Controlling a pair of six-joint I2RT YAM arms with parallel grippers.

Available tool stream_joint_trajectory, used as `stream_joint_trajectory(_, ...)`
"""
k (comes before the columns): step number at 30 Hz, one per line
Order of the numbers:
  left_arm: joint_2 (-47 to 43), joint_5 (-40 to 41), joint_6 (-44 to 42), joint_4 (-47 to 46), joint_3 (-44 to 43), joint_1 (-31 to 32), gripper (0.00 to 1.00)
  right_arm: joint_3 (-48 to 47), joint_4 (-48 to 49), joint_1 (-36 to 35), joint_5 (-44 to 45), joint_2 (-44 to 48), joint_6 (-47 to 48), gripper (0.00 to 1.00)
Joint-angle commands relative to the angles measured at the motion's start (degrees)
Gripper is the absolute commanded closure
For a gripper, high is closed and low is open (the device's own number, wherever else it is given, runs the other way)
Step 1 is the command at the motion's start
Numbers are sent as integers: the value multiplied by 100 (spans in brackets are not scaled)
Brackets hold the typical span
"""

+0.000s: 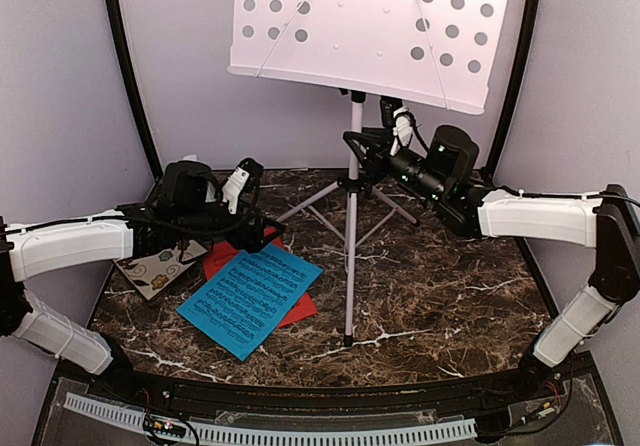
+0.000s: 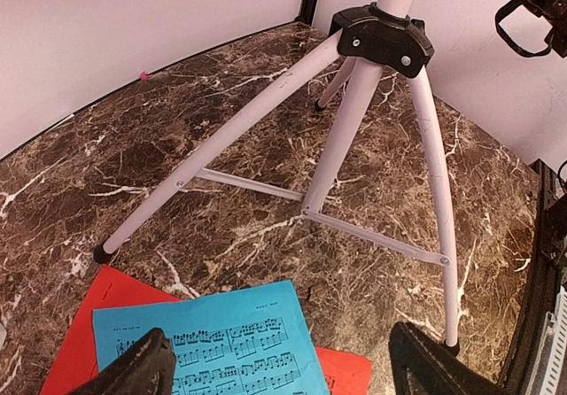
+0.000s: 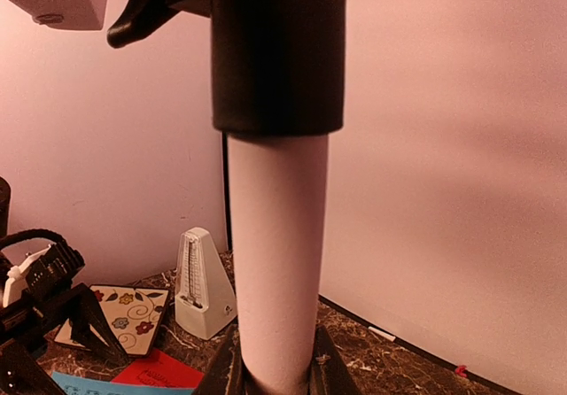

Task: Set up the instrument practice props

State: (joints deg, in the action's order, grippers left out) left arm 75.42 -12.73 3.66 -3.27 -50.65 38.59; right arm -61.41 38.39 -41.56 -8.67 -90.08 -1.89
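Pale walls, dark marble tabletop

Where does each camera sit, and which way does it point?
Top external: above and behind the arms, looking down at the table; left arm and right arm show.
Left wrist: low, facing the music stand's tripod legs; left gripper's open fingers show.
Right wrist: close on the stand's pole; right gripper clamps it.
Shared: top and left wrist both show the blue sheet.

You are looking at the music stand standing mid-back on the worktop. Left of its front leg, the top sheet is lying on the bottom sheet. The coaster is sitting further left, with the metronome behind it.
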Motion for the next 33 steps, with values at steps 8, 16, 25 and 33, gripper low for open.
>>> stream_joint_trajectory(8, 14, -87, 159, -181, -67, 33, 13, 24, -1536, 16, -225, -164, -20, 88)
stream_joint_trajectory(16, -11, -135, 259, -346, -45, 30, 13, -425, -1861, 21, -252, 193, -41, 44)
stream_joint_trajectory(25, 139, -140, 241, -403, -220, 45, 13, 158, -1733, 32, -133, 331, -237, 45)
stream_joint_trajectory(33, 104, -13, 478, -154, -45, -2, 11, 774, -1768, 41, 26, 712, -286, 43)
